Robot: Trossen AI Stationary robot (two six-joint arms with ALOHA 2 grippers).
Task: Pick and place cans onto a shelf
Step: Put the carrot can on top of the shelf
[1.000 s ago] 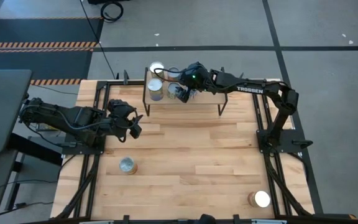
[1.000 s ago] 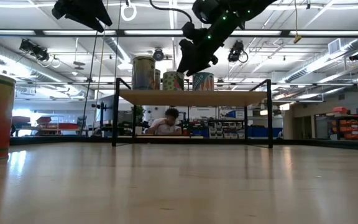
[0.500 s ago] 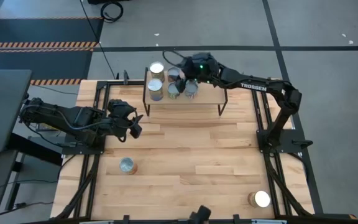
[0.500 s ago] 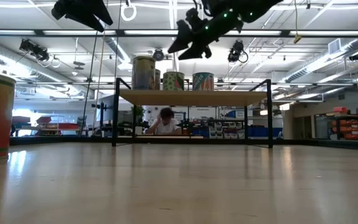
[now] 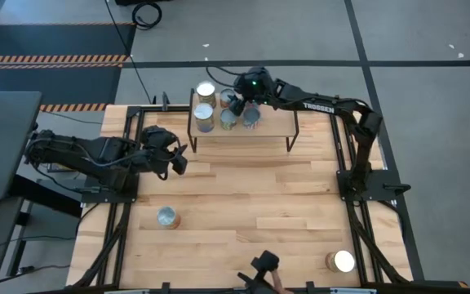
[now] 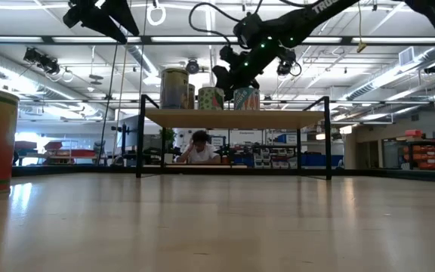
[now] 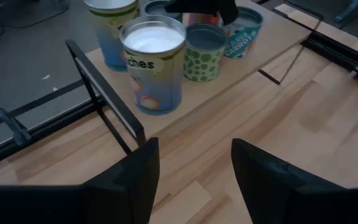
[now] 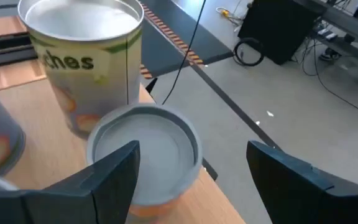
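Observation:
The shelf (image 5: 272,131) stands at the table's far edge with several cans on it. Two tall cans (image 5: 206,90) (image 5: 205,114) stand at its left end; a green-dotted can (image 7: 204,53) and a teal can (image 7: 244,31) stand in its front row. My right gripper (image 5: 233,104) (image 8: 193,148) hangs open over the back row. Its fingers stand before a short grey-topped, orange-labelled can (image 8: 145,146) without visibly touching it. My left gripper (image 5: 179,159) (image 7: 194,149) hovers open over the table's left part with nothing between its fingers.
One can (image 5: 167,217) stands on the tabletop at the near left and another (image 5: 341,261) at the near right corner. A dark object (image 5: 261,265) shows at the table's near edge. In the low view a person (image 6: 198,147) sits beyond the table.
My right gripper has risen from the shelf's front-row cans, gone toward the far edge, and sunk again over the back-row can. The dark object has come in over the table's near edge.

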